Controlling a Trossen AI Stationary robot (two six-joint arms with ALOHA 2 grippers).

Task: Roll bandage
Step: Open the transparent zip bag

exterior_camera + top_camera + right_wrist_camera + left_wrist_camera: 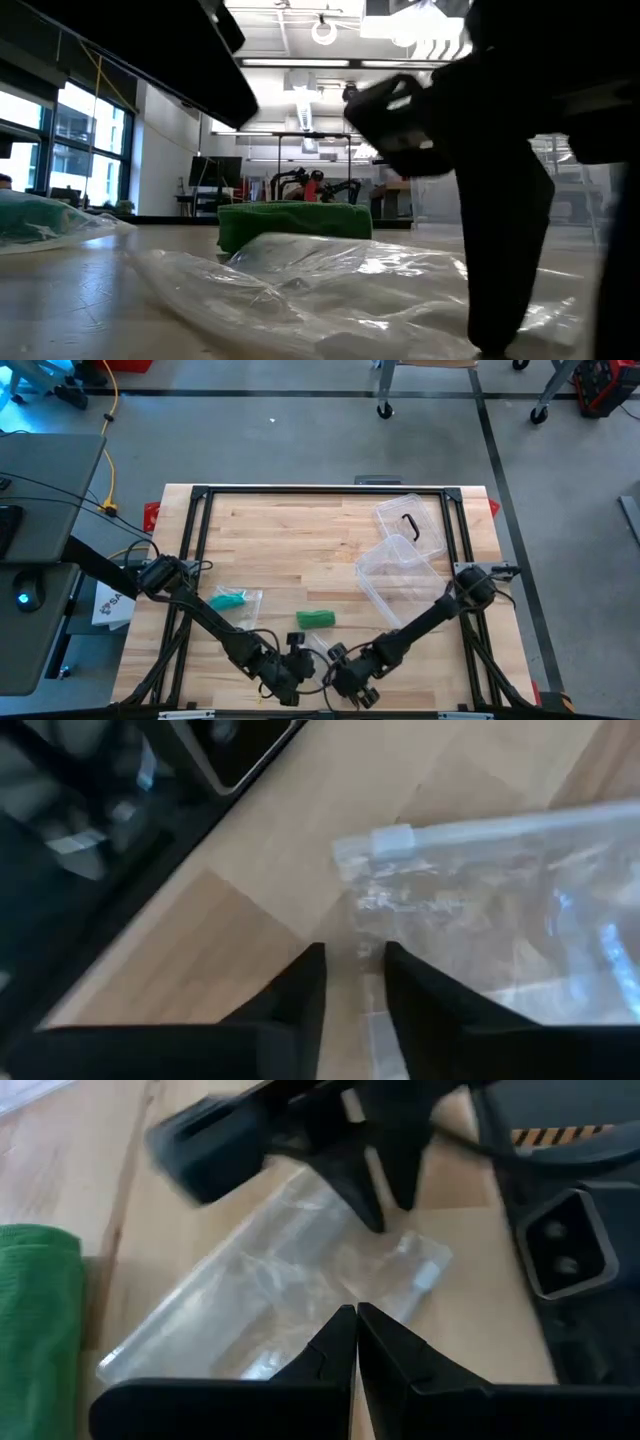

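Observation:
A green rolled bandage (316, 618) (295, 225) (35, 1310) lies on the wooden table near the front. Just in front of it, a clear zip bag (270, 1290) (500, 910) (330, 290) lies flat. My left gripper (355, 1315) (300, 650) is shut and points slanting down at the bag's middle. My right gripper (355, 960) (338, 656) stands over the bag's short end, close to the zip slider (392, 840). Its fingers are a narrow gap apart. My left gripper's shut tips are well above the bag's middle (330, 1285); they do not touch it. My right gripper comes down steeply from above, and its fingertips (378, 1225) reach the bag's end edge (365, 925) near the slider. The bag lies flat on the table.
A second plastic bag with something green inside (232, 600) (40, 220) lies to the left. Clear plastic containers (400, 550) stand at the back right. A black frame (200, 510) runs around the table, and the front edge is close behind both grippers.

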